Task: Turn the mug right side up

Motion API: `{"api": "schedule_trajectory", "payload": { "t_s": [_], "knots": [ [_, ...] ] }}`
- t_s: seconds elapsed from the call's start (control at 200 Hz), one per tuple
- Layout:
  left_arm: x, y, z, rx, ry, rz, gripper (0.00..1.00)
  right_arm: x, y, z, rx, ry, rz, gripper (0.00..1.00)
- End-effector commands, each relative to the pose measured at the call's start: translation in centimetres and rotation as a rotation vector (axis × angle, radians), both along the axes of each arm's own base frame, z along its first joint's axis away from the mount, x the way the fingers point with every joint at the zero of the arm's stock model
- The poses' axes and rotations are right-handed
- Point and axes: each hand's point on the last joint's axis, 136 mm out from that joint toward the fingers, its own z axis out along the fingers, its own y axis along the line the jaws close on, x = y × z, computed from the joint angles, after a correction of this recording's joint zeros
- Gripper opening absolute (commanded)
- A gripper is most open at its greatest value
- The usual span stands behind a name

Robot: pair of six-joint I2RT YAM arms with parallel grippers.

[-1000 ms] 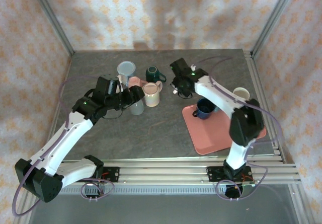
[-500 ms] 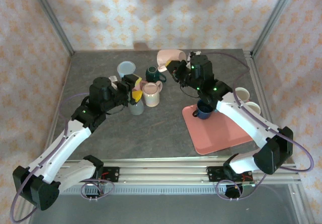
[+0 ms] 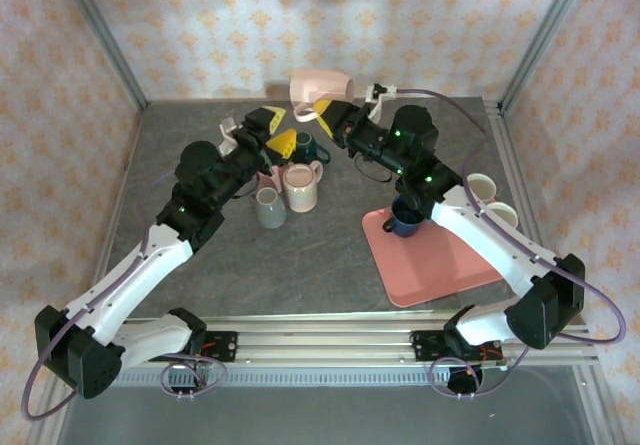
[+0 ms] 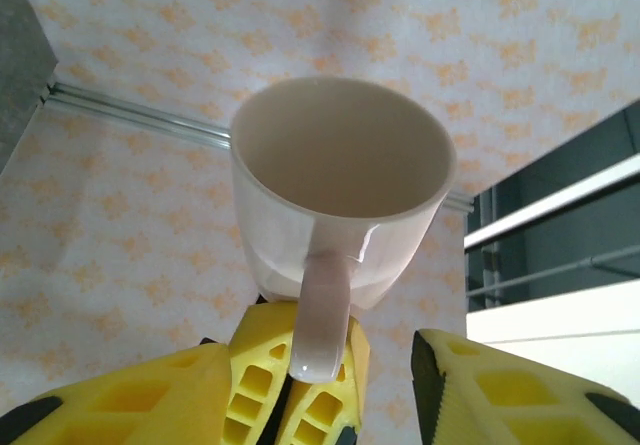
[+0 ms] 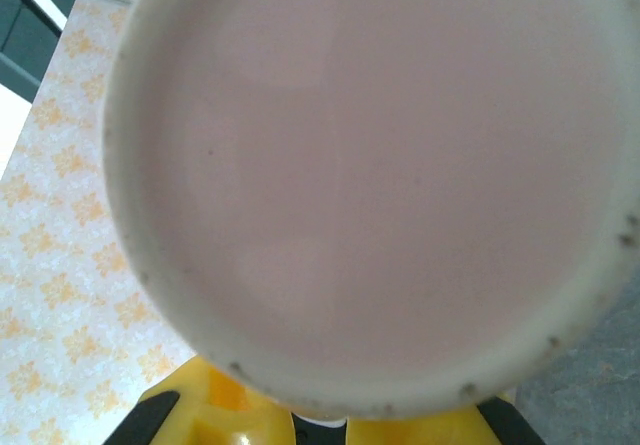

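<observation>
Mug: a pale pink mug was up in the air above the back of the table, close to the wall, tipped on its side with its mouth toward the left arm.
Mug's look: the left wrist view looked into its open mouth, with a smooth, empty, rounded inside, a thin rim and a loop handle hanging down. The right wrist view had a round pink face ringed by a paler edge with small dark specks.
Right gripper: the right gripper was pressed nearly together, pinching the mug by its handle side; the exact spot could not be told.
Left gripper: the left gripper was spread, nothing between its fingers, just beside the mug and apart from it.
Fingers' make: yellow, blocky, with a ribbed lattice.
Table: the table was flat, grey and mottled like stone.
Tray: a flat pink tray with rounded corners lay on the right, with a glossy dark blue cup on its far corner.
Wall: the wall was pale with a repeating orange pattern.
</observation>
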Motion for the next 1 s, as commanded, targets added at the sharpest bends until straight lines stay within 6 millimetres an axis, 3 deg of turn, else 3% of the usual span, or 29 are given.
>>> {"api": "schedule_trajectory", "payload": {
  "t_s": [0.0,0.28,0.485,0.996],
  "knots": [
    [-0.9,-0.1,4.4,0.007,-0.151,0.016,0.48,-3.0,-0.7,6.6,0.121,-0.175,0.058,0.00],
    [-0.5,-0.7,3.9,0.062,-0.140,0.007,0.43,-3.7,-1.0,6.9,0.125,-0.173,0.069,0.00],
    [-0.8,-0.8,1.9,0.215,-0.079,-0.004,0.44,-3.8,-1.4,6.9,0.122,-0.169,0.052,0.00],
    [0.2,-2.4,3.4,0.195,-0.117,-0.055,0.34,-4.1,-0.9,6.5,0.106,-0.149,0.083,0.00]
  ]
}}
